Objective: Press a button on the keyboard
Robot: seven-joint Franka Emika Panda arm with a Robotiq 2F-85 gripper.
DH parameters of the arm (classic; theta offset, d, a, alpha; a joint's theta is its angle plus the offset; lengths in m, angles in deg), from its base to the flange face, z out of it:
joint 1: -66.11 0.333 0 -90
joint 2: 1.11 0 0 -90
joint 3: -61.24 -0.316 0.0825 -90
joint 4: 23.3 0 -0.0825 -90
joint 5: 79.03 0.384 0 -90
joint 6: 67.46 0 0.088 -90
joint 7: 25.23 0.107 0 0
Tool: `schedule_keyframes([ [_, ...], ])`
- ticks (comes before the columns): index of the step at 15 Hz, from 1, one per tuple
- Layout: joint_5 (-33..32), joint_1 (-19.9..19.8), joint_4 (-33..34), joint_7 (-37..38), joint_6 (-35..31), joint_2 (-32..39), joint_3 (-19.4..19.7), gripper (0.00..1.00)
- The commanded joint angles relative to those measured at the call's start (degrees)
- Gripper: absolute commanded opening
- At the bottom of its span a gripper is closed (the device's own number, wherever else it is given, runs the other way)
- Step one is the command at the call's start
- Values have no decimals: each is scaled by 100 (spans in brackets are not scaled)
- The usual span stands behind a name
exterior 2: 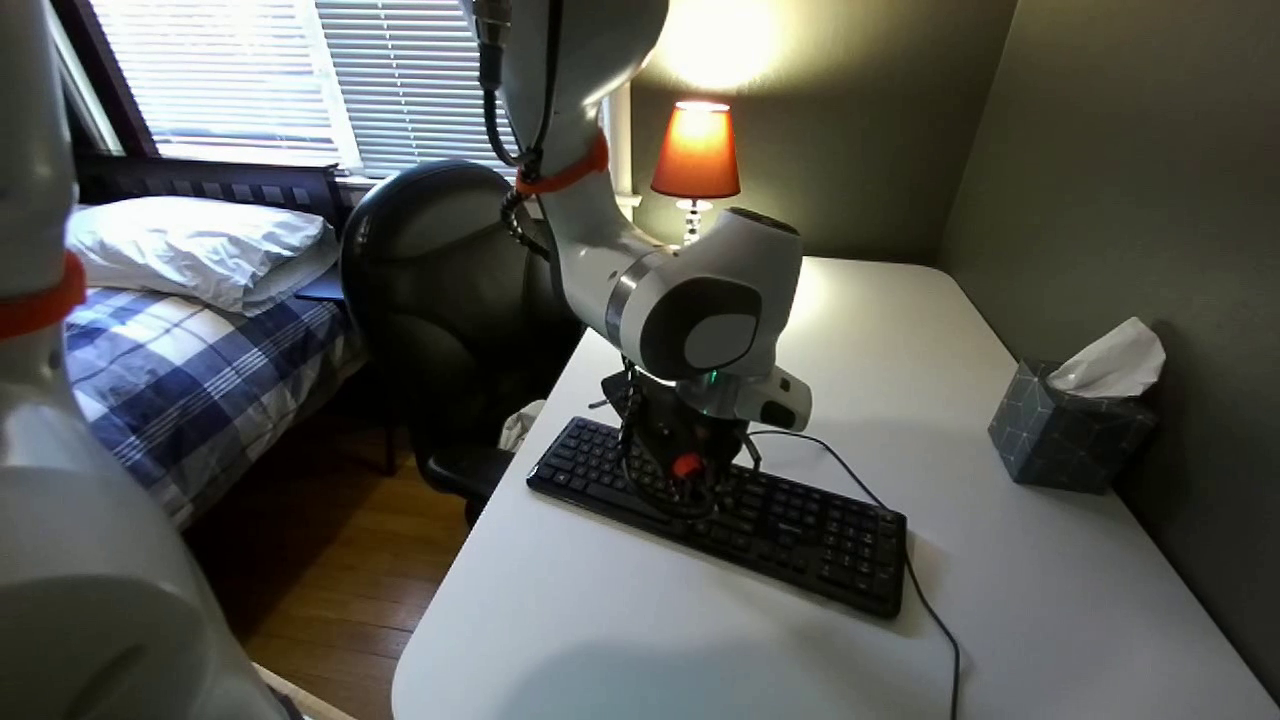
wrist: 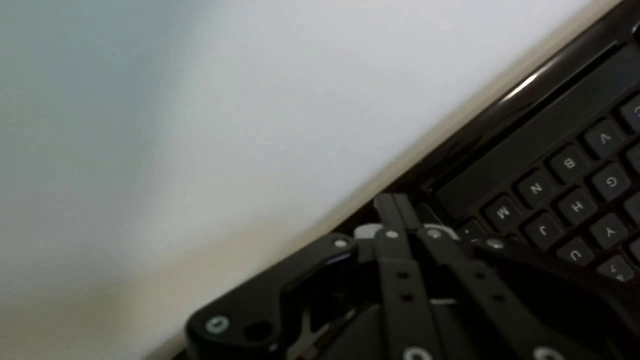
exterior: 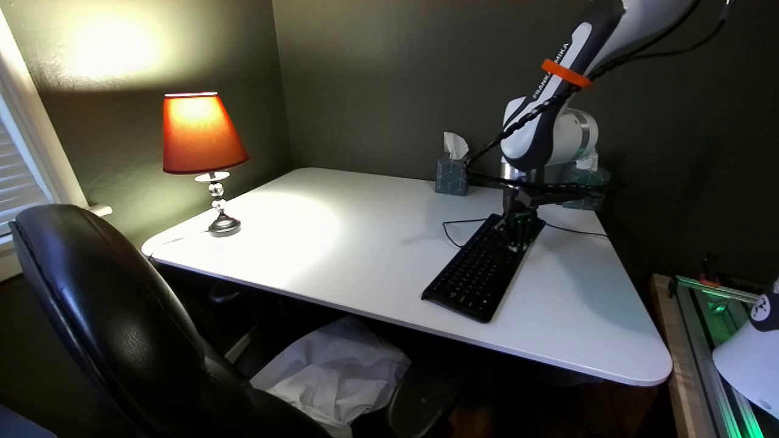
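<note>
Keyboard lettered N, M, H, beneath pressed-together jaws on an arm marked "FRANK… MIKA"

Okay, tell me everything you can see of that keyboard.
The keyboard is long, flat, rectangular and black, plastic by its look, with a glossy front edge. Its dark keys carry pale letters, with a number pad at one end. A thin dark cable runs behind it and past that end. It rests keys up on the white desk. The closed pincer is over it, near one end of the space bar; whether it touches the keys isn't clear.
</note>
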Motion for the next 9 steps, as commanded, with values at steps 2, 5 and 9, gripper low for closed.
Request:
schedule_keyframes([
  [2,56,19,128,-219,84,151,-70,0],
  [5,-65,83,160,-179,74,215,-47,0],
  [9,-50,84,200,-281,68,261,-76,0],
])
